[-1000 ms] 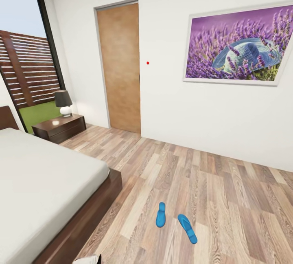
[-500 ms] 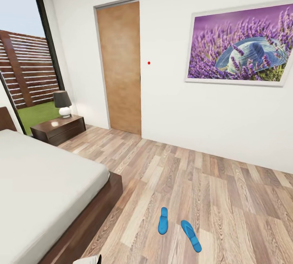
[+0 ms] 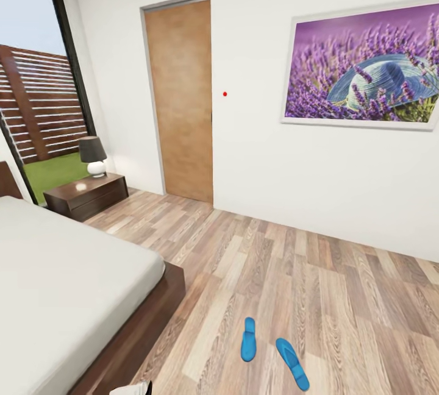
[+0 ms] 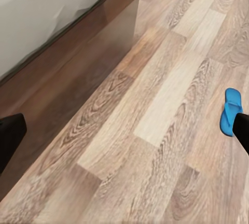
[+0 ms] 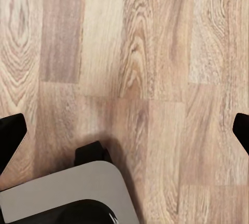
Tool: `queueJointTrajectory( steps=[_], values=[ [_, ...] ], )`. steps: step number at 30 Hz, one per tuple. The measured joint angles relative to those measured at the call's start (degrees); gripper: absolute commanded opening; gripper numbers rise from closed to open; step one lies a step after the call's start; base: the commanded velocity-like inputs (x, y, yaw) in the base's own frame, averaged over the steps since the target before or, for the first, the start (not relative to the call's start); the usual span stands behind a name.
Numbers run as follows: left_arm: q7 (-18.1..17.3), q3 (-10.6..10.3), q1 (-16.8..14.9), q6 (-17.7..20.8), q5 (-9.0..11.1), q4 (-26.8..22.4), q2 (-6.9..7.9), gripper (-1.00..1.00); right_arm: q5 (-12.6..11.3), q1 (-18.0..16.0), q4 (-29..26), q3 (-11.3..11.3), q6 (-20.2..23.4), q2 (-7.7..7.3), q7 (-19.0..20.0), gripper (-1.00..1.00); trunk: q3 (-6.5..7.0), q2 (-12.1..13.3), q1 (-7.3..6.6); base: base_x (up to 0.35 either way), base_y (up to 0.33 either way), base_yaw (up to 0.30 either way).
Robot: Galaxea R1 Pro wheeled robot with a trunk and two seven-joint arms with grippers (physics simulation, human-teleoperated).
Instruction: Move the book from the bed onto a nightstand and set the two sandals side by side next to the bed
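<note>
Bright blue against the pale planks, the two sandals lie on the floor point(image 3: 341, 273) in the head view: one sandal point(image 3: 248, 339) points roughly away from the camera, the other sandal point(image 3: 292, 362) lies just to its right, angled outward, with a strip of bare wood between them. Both sit near the foot corner of the bed point(image 3: 67, 285), apart from its dark brown frame.

The bed fills the lower left of the head view, its off-white mattress bare where it shows. Past its far side stands the nightstand point(image 3: 85, 195), glossy dark wood, carrying a lamp point(image 3: 93, 155) with a black shade and a white base. Behind it is a tall dark-framed window point(image 3: 39, 84). A tan wooden door point(image 3: 181, 96) is set in the white wall, and a framed lavender picture point(image 3: 364, 69) hangs to its right.

In the left wrist view the left gripper point(image 4: 124, 130) has its jaws wide apart with nothing between them, one dark fingertip at each side edge of the frame; the bed frame and one blue sandal are in sight beyond. In the right wrist view the right gripper point(image 5: 124, 130) likewise has its jaws spread and holds nothing, above plank floor and a grey part of the robot's base point(image 5: 72, 190).
</note>
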Motion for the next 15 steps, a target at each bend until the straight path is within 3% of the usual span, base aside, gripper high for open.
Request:
queueJointTrajectory(
  steps=[7, 15],
  values=[
    [0.0, -0.1, 0.0, 0.0, -0.1, 0.0, 0.0, 1.0, 0.0, 0.0, 0.0, 0.0, 0.0, -0.03, 0.0, 1.0, 0.0, 0.0, 0.01, 0.039, 0.003, 0.016],
    [0.0, -0.2, 0.0, 0.0, -0.1, 0.0, 0.0, 1.0, 0.0, 0.0, 0.0, 0.0, 0.0, -0.12, 0.0, 1.0, 0.0, 0.0, 0.02, 0.003, 0.0, 0.237]
  ],
)
